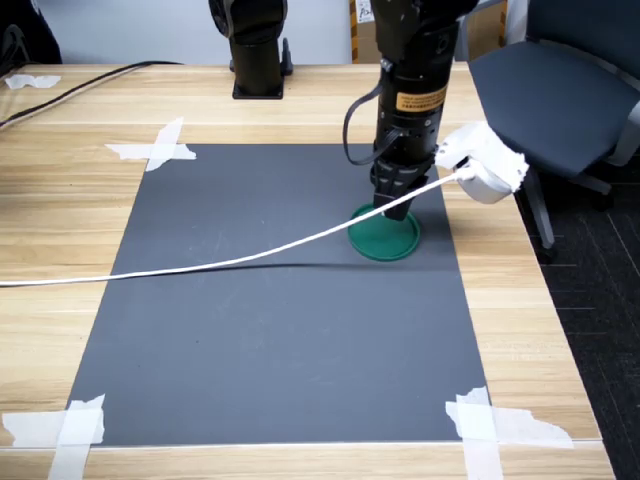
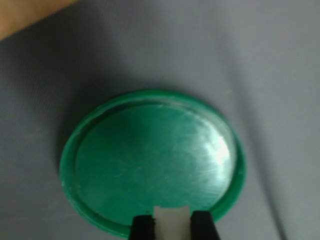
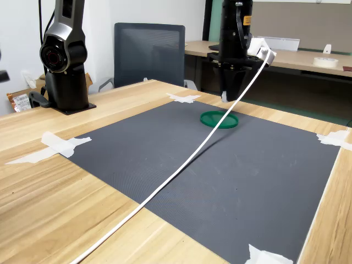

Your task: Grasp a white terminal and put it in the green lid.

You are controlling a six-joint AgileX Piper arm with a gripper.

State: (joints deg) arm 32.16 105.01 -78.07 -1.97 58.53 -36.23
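**Hand holds the white terminal above the green lid's rim**

The hand (image 2: 171, 229) is clamped on one white terminal (image 2: 171, 222): in the wrist view the small pale block sits squeezed between the two dark fingers (image 2: 142, 227) at the lower middle of the frame, just over the near rim of the one green lid (image 2: 150, 160). The lid's inside shows bare and shiny.

In the first exterior view the lid (image 1: 385, 238) lies right of centre on the dark mat (image 1: 280, 320), close to the mat's right edge, with the hand (image 1: 394, 207) above its upper part. The mat is open to the left and towards the lower frame. Four taped corners are seen; one tape piece (image 1: 155, 148) is at upper left. One white cable (image 1: 220, 262) runs from the wrist camera (image 1: 485, 165) leftwards across the mat and off the desk (image 1: 60, 200) at the frame's left edge. A second arm's black base (image 1: 257, 60) stands at upper centre.
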